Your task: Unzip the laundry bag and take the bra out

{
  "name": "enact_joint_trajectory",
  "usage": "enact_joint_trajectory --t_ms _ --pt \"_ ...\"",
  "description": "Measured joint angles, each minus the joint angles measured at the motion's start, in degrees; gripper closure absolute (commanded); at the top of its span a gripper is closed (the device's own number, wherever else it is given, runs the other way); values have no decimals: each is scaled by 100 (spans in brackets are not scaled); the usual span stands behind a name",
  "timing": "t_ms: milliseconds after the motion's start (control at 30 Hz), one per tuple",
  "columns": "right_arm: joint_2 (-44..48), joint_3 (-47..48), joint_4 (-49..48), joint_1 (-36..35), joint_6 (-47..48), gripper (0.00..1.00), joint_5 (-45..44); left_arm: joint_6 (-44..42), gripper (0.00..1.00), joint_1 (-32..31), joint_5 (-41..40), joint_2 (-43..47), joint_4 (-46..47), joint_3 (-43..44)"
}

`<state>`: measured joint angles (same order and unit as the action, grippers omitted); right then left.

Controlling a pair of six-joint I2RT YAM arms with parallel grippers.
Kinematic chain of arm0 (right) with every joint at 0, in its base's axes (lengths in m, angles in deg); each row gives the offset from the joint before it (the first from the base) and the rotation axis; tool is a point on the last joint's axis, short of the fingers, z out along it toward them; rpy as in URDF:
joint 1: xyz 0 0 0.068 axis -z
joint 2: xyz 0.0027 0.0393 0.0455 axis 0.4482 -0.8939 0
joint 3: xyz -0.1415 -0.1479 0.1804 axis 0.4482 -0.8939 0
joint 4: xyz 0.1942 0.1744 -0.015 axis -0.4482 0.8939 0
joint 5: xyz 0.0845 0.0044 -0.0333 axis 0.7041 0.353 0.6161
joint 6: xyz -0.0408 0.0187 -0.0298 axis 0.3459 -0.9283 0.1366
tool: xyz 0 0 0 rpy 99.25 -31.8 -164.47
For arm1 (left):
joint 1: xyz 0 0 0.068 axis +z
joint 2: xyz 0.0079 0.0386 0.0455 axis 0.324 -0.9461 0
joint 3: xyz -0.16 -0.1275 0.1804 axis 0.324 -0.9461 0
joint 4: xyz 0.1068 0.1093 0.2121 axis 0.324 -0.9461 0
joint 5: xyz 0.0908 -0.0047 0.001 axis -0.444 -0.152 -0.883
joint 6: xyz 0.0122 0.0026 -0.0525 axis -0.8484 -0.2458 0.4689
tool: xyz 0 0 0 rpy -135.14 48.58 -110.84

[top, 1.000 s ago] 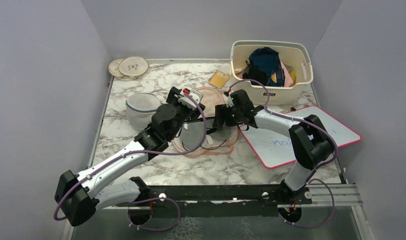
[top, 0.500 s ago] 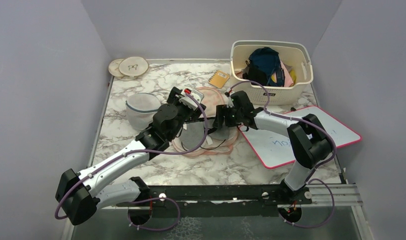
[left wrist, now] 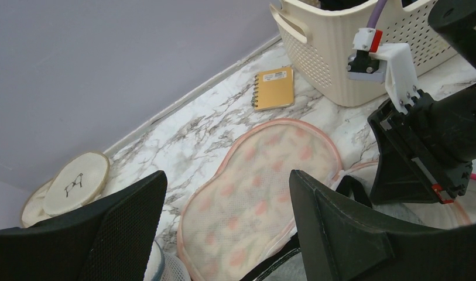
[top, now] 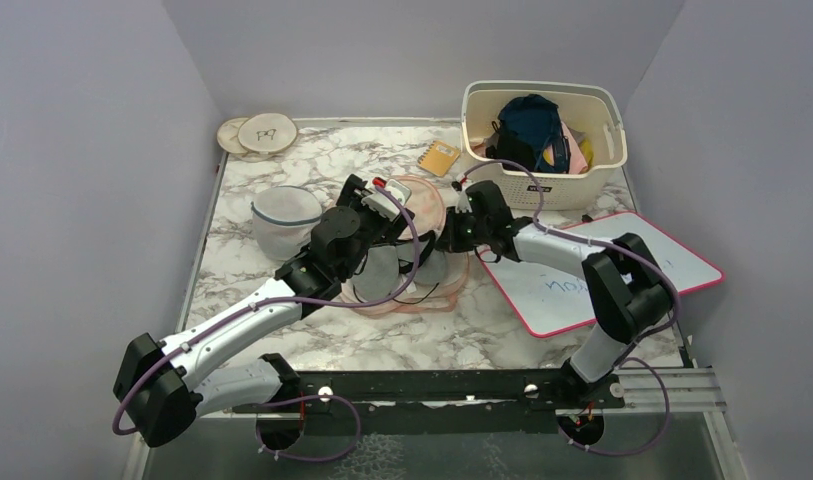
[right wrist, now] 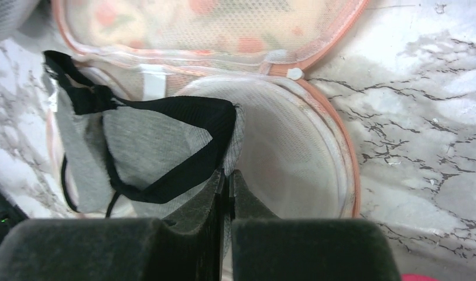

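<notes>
Unzipped laundry bag, centre frame; bra inside; right gripper jaws clamped on its edge; left gripper jaws apart, empty; risk: thin pinch may slip, strap may snag bag.

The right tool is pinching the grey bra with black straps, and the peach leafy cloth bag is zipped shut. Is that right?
Not quite: the peach leaf-print fabric laundry bag is unzipped and lies open, as the right wrist view shows. The right tool does pinch the grey bra with black straps.
</notes>
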<state>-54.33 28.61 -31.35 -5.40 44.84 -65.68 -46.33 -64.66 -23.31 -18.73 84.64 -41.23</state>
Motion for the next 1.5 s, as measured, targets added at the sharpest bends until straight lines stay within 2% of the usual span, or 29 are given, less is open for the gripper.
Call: enact_joint_trajectory --t_ms 367,800,1133,1500 --pt "999 2 7 0 153 99 337 -9 30 0 -37 -2 2 0" --pt "2479 247 133 0 424 99 251 -46 31 2 -149 9 2 0" --pt "2907 1193 658 0 791 99 -446 -70 32 4 -649 730 297 -293" --pt "2643 3187 1270 2 1622 99 -2076 -70 32 57 -879 870 487 -343"
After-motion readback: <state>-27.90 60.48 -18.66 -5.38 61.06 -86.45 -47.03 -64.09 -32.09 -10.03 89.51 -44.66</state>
